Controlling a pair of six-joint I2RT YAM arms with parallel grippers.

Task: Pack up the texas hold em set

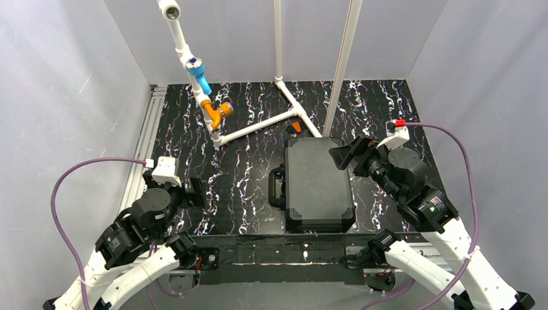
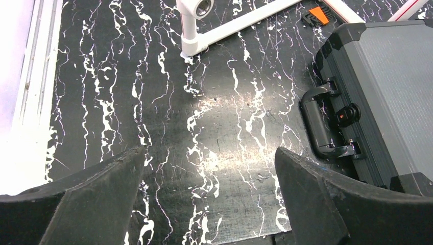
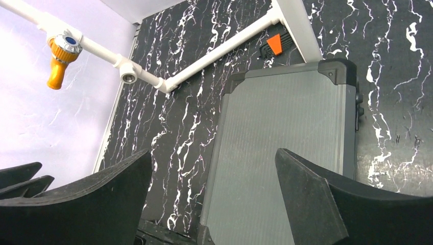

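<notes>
Black, ribbed and shut, the case (image 1: 320,184) lies flat on the marbled table (image 1: 239,168), close to the near edge and a little right of centre. Its handle (image 1: 276,187) sits on the long left side, facing the left arm.

The right gripper (image 1: 349,155) hangs at the case's far right corner with its jaws wide apart and nothing between them. In its wrist view the grey lid fills most of the gap between the two fingers (image 3: 327,199) and runs from the far corners down under them. The lid lies below the fingers, and neither one touches it.

The left gripper (image 1: 196,192) is well to the left of the case, over the table. Its jaws are also spread wide and hold nothing. In its wrist view only marbled surface shows between the fingers. The handle and the case's left wall lie ahead and to the right, apart from the right finger.

Behind the case stands a white pipe frame (image 1: 258,127) with a blue fitting (image 1: 197,71) and an orange fitting (image 1: 216,113). One of its floor pipes runs up to the case's far edge. A small orange-and-black piece (image 1: 296,127) lies just behind that edge, beside the pipe.
</notes>
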